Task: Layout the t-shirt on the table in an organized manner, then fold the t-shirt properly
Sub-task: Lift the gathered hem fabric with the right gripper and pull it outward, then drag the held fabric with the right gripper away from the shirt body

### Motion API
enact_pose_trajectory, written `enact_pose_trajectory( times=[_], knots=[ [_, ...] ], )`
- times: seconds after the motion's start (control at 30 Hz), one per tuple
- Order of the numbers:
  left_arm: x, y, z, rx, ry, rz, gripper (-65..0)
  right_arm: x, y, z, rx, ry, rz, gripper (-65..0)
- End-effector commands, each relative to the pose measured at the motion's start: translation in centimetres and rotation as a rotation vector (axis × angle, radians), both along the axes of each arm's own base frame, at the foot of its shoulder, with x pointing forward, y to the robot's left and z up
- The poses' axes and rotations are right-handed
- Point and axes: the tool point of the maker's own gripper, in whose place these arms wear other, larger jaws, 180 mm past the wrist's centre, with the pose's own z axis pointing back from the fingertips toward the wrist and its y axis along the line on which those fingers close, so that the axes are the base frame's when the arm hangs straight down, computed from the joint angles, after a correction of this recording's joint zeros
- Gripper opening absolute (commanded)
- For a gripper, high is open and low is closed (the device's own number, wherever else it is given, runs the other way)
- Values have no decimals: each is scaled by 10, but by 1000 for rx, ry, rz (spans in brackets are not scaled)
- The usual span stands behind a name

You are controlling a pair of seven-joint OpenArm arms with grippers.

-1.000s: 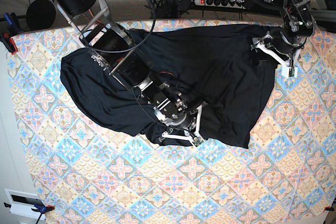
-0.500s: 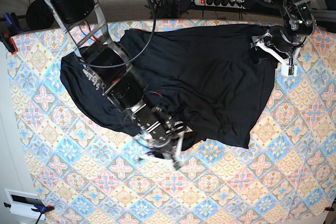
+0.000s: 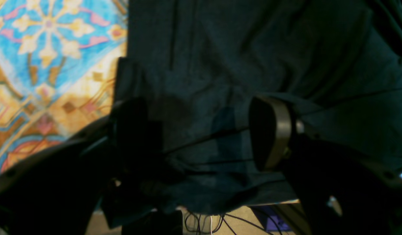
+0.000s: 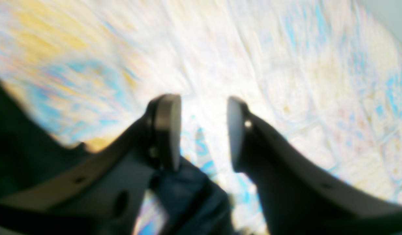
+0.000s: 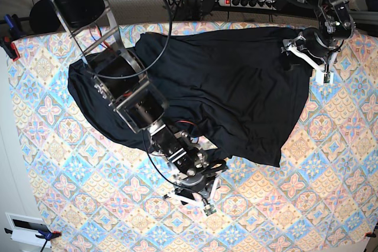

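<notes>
The t-shirt [image 5: 218, 92] lies rumpled across the far half of the worktop [image 5: 307, 205]. It looks soft, light and limp, so the hem corners are best to pinch. The left hand [image 5: 310, 60] is wide open over its edge; the right hand [image 5: 196, 198] holds nothing, jaws apart.

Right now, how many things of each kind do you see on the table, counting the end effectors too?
Black t-shirt: 1
Patterned table: 1
End effectors: 2, the left end effector and the right end effector
Total: 4
</notes>
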Motion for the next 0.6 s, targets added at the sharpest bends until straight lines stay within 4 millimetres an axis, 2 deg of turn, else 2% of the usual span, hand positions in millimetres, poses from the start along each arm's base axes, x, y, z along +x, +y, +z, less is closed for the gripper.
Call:
enact_pose_trajectory(
  times=[0.0, 0.17, 0.27, 0.33, 0.57],
  knots=[
    [6, 3, 10, 15, -38, -3, -200, -7, 6, -2, 0, 23, 25, -374],
    [6, 3, 10, 15, -38, -3, -200, -40, 39, -23, -115, 55, 244, -305],
    [4, 3, 8, 15, -32, -3, -200, -59, 29, -56, -208, 92, 293, -285],
    [4, 3, 8, 15, -32, -3, -200, -67, 28, -69, -217, 102, 305, -285],
    [4, 3, 9, 15, -32, -5, -200, -60, 4, -91, -234, 106, 271, -284]
  ],
)
